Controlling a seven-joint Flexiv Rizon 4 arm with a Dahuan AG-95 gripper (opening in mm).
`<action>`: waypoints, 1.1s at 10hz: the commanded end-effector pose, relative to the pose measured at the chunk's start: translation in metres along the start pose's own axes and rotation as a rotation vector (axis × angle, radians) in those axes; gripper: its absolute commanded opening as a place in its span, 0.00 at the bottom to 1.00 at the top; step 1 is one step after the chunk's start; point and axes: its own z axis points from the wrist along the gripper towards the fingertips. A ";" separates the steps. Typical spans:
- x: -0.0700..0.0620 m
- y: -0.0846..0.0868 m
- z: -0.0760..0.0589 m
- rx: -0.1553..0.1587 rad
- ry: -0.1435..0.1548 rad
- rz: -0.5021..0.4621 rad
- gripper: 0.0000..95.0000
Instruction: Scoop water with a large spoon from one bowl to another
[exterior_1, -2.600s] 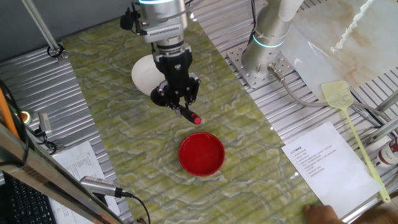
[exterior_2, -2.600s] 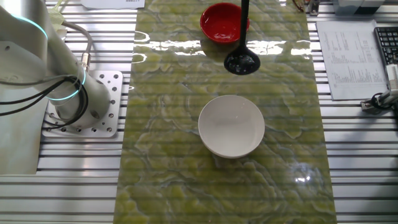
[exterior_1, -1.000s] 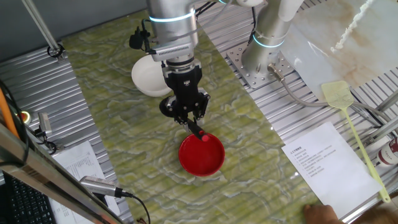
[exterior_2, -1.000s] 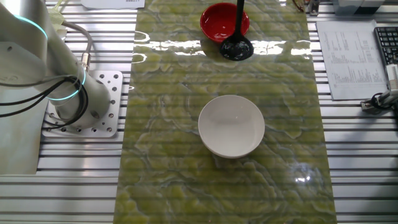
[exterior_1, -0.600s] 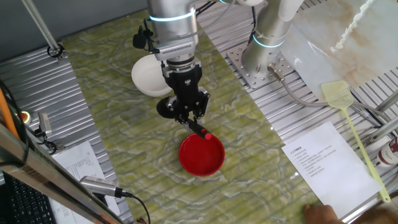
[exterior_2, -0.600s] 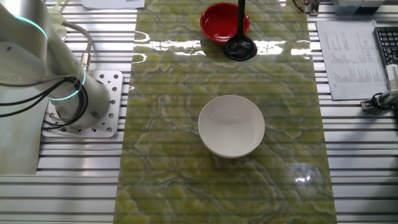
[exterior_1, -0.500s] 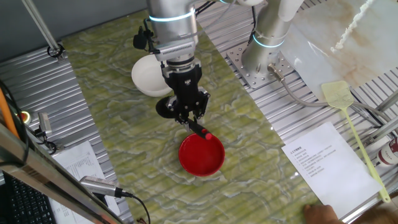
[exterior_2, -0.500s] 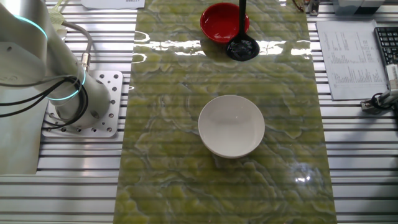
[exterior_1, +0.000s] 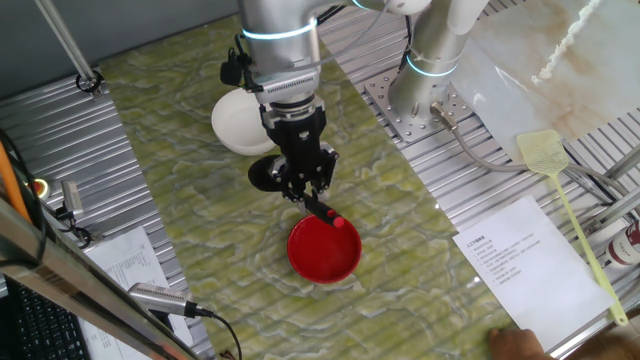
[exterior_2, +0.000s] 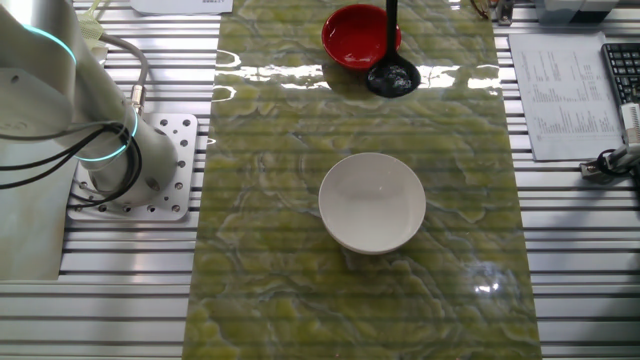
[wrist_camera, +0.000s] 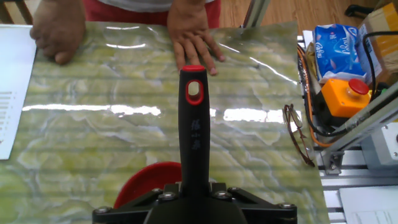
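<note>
My gripper is shut on the handle of the black ladle. The ladle's scoop hangs left of the gripper, high above the mat between the two bowls. In the other fixed view the scoop sits beside the red bowl's rim. The handle's red tip points over the red bowl, which also shows in the other fixed view. The white bowl stands behind the arm, and is seen whole in the other fixed view. In the hand view the handle rises from my gripper, with the red bowl's edge below.
A green marbled mat covers the table. The robot base stands at the back right. A yellow fly swatter and a paper sheet lie at the right. A person's hands rest on the mat's front edge.
The gripper has carried the ladle from beside the white bowl to the red bowl. Over the last second the scoop has shifted slightly sideways along the red bowl's rim.
</note>
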 end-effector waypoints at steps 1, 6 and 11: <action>-0.008 -0.001 0.005 0.000 -0.001 0.010 0.00; -0.029 -0.002 0.018 -0.001 -0.014 0.050 0.00; -0.042 0.000 0.027 0.000 -0.024 0.067 0.00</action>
